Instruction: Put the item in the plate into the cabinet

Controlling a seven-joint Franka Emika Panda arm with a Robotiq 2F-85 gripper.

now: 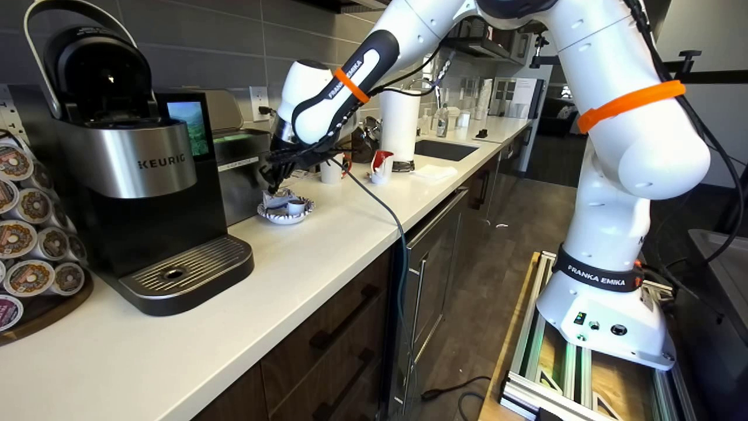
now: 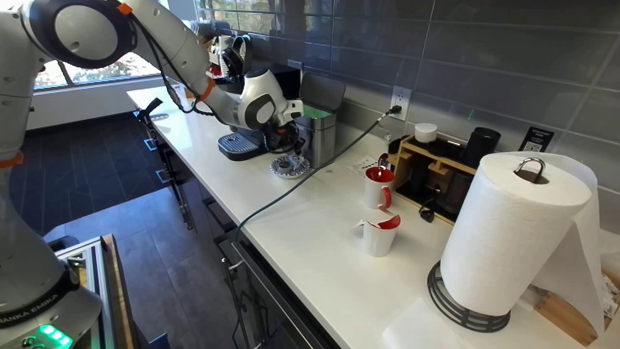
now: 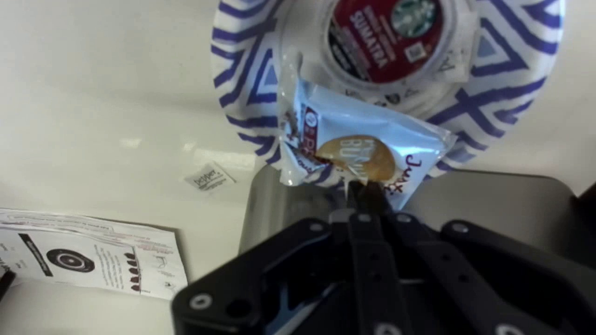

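Grey tiles (image 1: 198, 29) are set behind the pale surface (image 1: 327, 240), where the coffee pod (image 3: 384, 39) is borne by the patterned plate (image 3: 503, 88), used perhaps as a small tray. One edge of the wrapped packet (image 3: 358, 135) is clamped between the jaws, presumably because that thin border is easily pinched. The packet is held tilted over the plate, just beside the pod; whether its lower side is supported cannot be told.

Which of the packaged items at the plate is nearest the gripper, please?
The pale-blue packet, pinched at its edge by the gripper; the round Starbucks pod lies on the plate, ungripped.
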